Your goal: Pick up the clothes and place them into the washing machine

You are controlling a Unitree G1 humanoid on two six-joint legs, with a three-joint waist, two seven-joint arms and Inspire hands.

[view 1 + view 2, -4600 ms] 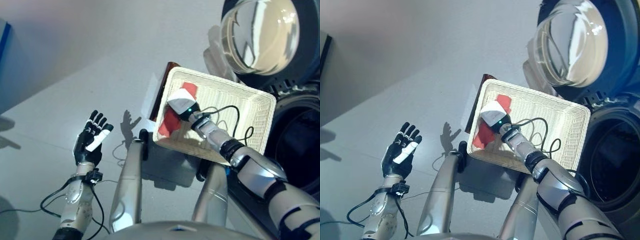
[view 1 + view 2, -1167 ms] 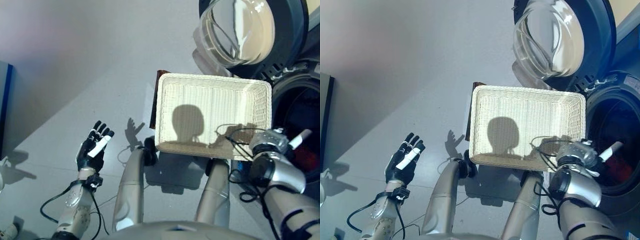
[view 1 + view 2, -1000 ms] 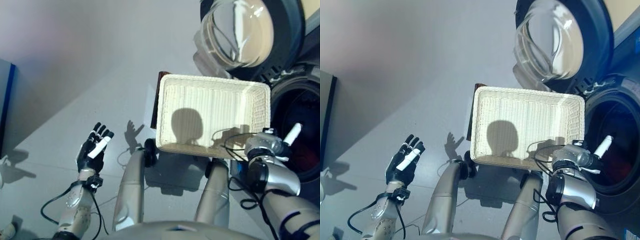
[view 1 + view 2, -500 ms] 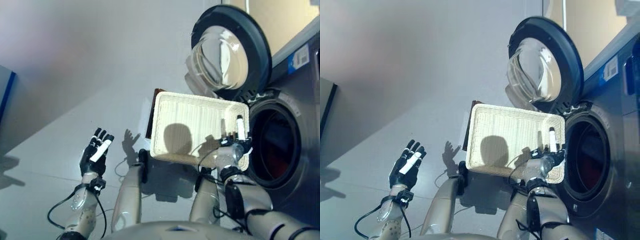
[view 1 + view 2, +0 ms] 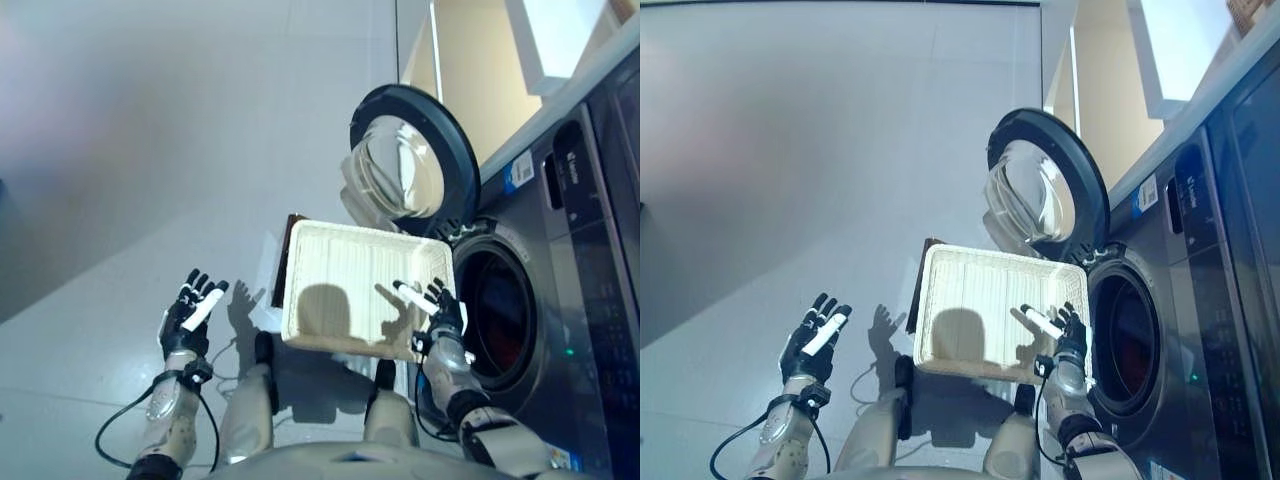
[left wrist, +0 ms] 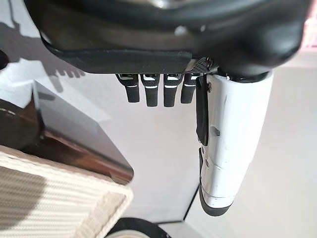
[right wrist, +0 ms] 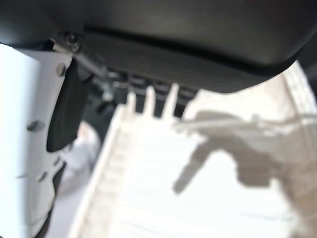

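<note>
No clothes show in the white woven basket [image 5: 345, 290]; something reddish is dimly seen inside the drum of the washing machine [image 5: 560, 280], but I cannot tell what it is. The basket stands just beside the machine's opening, under the open round door [image 5: 405, 165]. The right hand [image 5: 440, 312] is over the basket's edge nearest the machine, fingers spread and holding nothing. The left hand [image 5: 190, 310] is well apart from the basket, above the floor [image 5: 150, 150], fingers also spread.

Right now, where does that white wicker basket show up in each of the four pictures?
Left eye view: white wicker basket at centre, beside the washing machine's open door.
Right eye view: centre, below the same door.
Left wrist view: one corner.
Right wrist view: its pale weave fills the background.
</note>
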